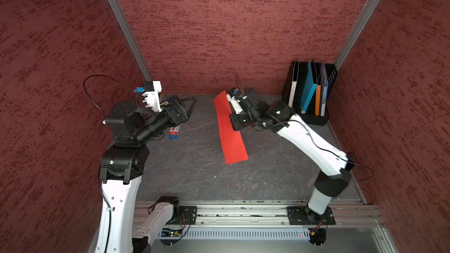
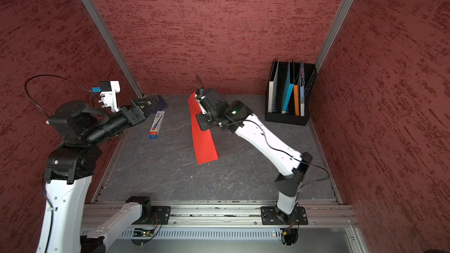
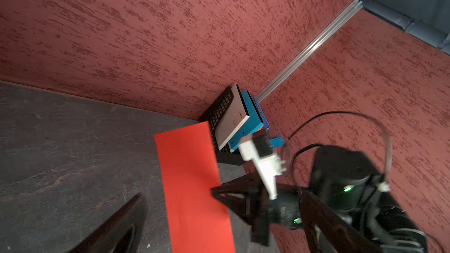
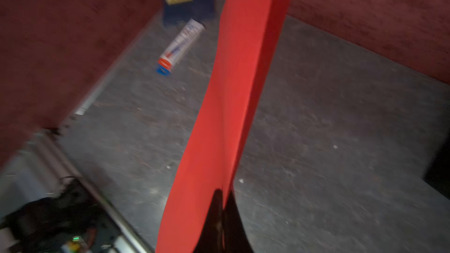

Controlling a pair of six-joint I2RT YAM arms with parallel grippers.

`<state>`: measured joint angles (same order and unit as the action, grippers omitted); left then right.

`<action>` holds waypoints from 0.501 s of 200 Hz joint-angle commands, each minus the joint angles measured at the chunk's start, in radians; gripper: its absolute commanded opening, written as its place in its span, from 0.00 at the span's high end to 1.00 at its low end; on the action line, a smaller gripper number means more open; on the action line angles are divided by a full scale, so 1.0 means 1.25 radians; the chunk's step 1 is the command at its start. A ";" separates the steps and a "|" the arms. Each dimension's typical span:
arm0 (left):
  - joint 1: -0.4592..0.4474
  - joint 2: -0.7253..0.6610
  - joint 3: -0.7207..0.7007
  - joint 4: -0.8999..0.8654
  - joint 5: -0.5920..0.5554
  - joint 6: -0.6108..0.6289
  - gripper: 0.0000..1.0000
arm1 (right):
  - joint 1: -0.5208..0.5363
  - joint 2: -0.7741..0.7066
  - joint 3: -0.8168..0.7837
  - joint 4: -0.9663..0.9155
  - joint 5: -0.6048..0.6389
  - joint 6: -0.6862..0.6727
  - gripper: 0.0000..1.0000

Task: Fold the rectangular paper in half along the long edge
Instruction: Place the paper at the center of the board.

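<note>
rectangular paper [image 1: 231, 137] thin, matt, smooth; tabletop [image 1: 194, 166] grey, stone-like, matt; walls [image 1: 219, 32] rough-textured; rail [image 1: 243, 209] bare metal

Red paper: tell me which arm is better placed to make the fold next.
Right. The right gripper is shut on a long edge of the paper, so it could likely carry that edge over. The left gripper is open and off to the side, clear of the paper.
</note>
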<state>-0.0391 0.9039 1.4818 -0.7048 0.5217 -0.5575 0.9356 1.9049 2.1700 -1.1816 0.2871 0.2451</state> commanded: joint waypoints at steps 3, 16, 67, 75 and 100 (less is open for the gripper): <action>0.012 -0.009 0.000 -0.043 -0.076 -0.018 0.00 | 0.038 0.129 0.134 -0.265 0.430 0.067 1.00; 0.016 -0.006 0.003 -0.051 -0.064 -0.022 0.00 | 0.049 0.201 0.207 -0.342 0.496 0.111 1.00; 0.020 -0.015 -0.007 -0.080 -0.023 -0.033 0.00 | 0.070 0.322 0.288 -0.503 0.706 0.165 1.00; 0.021 -0.020 -0.007 -0.086 -0.022 -0.032 0.00 | 0.069 0.332 0.252 -0.501 0.707 0.184 1.00; 0.021 -0.034 -0.001 -0.115 -0.025 -0.018 0.00 | 0.072 0.399 0.194 -0.503 0.700 0.226 1.00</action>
<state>-0.0216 0.8883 1.4750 -0.8074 0.4755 -0.5941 1.0157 2.3199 2.4702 -1.6081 1.0828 0.4488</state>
